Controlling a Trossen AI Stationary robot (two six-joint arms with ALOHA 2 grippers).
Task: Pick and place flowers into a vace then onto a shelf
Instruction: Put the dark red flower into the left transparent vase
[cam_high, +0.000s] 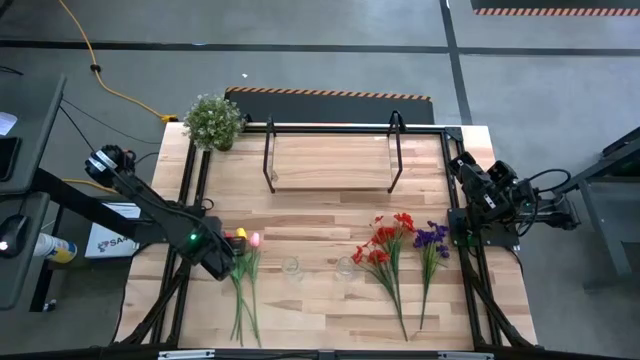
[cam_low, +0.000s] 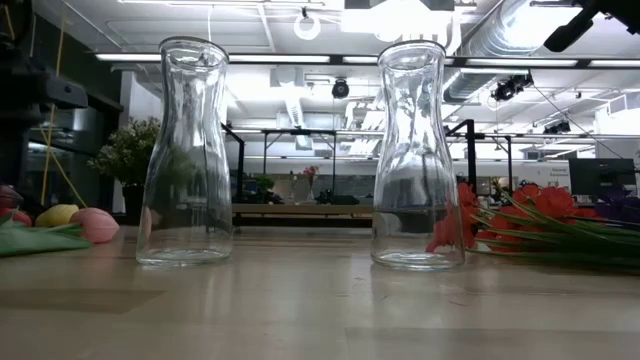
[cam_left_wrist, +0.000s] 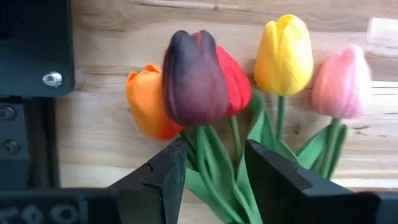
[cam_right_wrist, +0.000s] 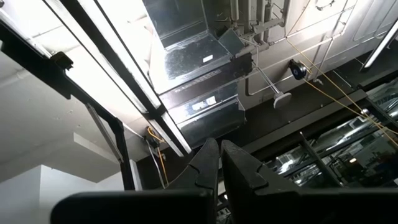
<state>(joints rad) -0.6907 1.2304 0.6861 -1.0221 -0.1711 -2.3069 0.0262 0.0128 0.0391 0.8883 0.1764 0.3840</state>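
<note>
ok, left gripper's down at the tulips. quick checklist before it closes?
1. Left gripper open around stems: ok, its fingers straddle the tulips' green stems.
2. Only one stem between the fingers: not ok, several stems and leaves sit in the gap.
3. Vases upright with open mouths: ok, the left vase and the right vase both stand empty.
4. Right gripper out of the way: ok, shut, parked at the table's right edge, pointing up.
5. Shelf free: ok, nothing on its board.

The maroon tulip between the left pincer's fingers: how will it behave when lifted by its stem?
The maroon tulip probably droops: big head, thin stem. Likely light. Its leaves overlap the red tulip, so that may drag along.
</note>
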